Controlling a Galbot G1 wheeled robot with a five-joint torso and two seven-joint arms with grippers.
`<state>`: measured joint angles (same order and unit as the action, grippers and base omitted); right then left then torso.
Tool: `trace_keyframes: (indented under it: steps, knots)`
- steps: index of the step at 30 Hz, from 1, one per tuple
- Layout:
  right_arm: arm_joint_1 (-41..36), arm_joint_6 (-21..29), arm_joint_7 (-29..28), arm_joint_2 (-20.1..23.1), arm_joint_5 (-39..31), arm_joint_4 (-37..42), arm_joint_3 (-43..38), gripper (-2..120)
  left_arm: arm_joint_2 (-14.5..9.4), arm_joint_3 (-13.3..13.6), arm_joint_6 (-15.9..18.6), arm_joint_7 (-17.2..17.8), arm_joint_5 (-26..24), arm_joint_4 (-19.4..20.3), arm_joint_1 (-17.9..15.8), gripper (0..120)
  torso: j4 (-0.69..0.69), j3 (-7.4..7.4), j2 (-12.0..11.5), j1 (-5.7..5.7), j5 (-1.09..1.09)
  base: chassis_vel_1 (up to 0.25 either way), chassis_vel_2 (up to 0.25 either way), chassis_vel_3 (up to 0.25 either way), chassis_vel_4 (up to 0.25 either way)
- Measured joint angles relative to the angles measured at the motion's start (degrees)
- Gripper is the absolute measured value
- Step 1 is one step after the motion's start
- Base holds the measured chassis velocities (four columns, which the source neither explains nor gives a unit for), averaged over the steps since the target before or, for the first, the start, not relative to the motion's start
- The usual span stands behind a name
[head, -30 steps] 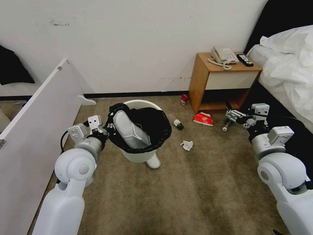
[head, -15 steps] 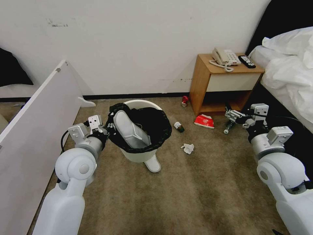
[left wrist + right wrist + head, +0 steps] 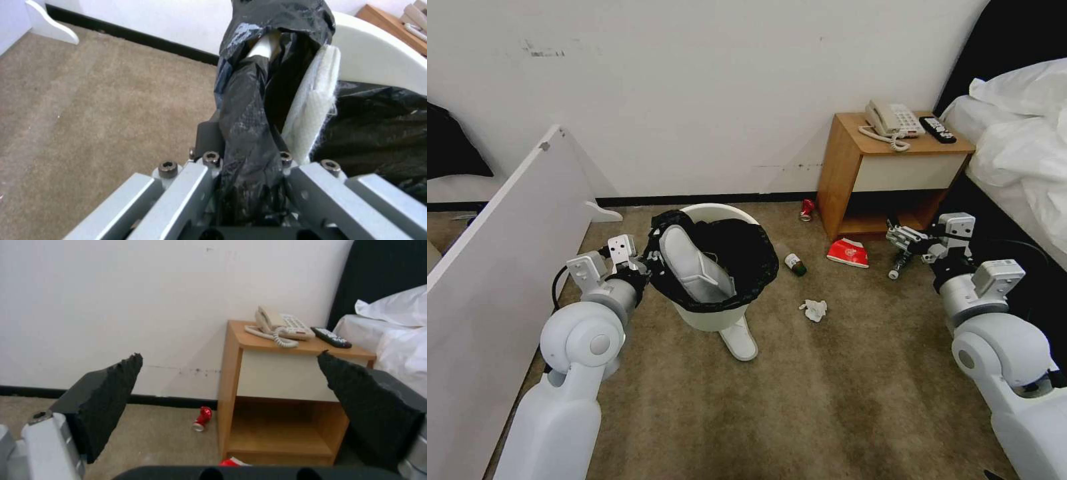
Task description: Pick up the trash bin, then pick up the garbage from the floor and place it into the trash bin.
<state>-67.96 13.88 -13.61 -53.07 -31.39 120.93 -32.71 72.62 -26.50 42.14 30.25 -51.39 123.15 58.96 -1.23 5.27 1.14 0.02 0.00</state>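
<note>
left claw (image 3: 249,186) pinches bin (image 3: 714,267) rim, bin held up | right claw (image 3: 231,386) wide open, holds nothing | done: one slipper (image 3: 694,263) in bin | left on floor: slipper (image 3: 740,341), tissue (image 3: 814,309), bottle (image 3: 794,263), packet (image 3: 848,253), can (image 3: 806,209)

We see a round white plastic trash bin (image 3: 710,319) with a shiny black bag (image 3: 747,257) inside, and a white slipper (image 3: 690,263) in it. On the brown carpet floor (image 3: 800,400) lie a red can (image 3: 806,209), a red packet (image 3: 848,253) and a white tissue (image 3: 814,310). The little wooden table (image 3: 854,173) is orange-brown with a cream front. The right gripper (image 3: 231,373) has black pads (image 3: 109,400).
</note>
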Motion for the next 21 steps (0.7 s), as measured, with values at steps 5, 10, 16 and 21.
trace_keyframes:
  steps: [5,10,16,21]
  knots:
    - [-0.5,-0.1,0.1,0.0,0.0,0.2,-0.1,100,0.0,0.0,0.0,0.0,0.0,0.0,0.0,4,-0.01,0.0,0.0,0.0,0.0,-0.029,0.019,0.032,-0.022]
    - [-1.8,-0.2,0.2,0.3,0.1,0.7,-0.7,100,-0.1,0.0,0.0,0.0,0.0,-0.1,0.0,4,0.0,0.0,0.0,0.0,0.0,-0.039,0.061,0.057,-0.043]
    - [-3.9,-0.5,0.4,0.7,0.3,1.4,-1.8,100,0.0,0.0,0.0,0.0,0.1,-0.2,0.2,4,0.0,0.0,0.0,0.0,0.0,-0.051,0.057,0.058,-0.057]
    - [-6.0,-0.7,0.5,1.0,0.5,2.1,-2.6,100,0.1,0.0,0.0,0.0,0.1,-0.3,0.1,4,0.0,0.0,0.0,0.0,0.0,-0.06,0.055,0.06,-0.066]
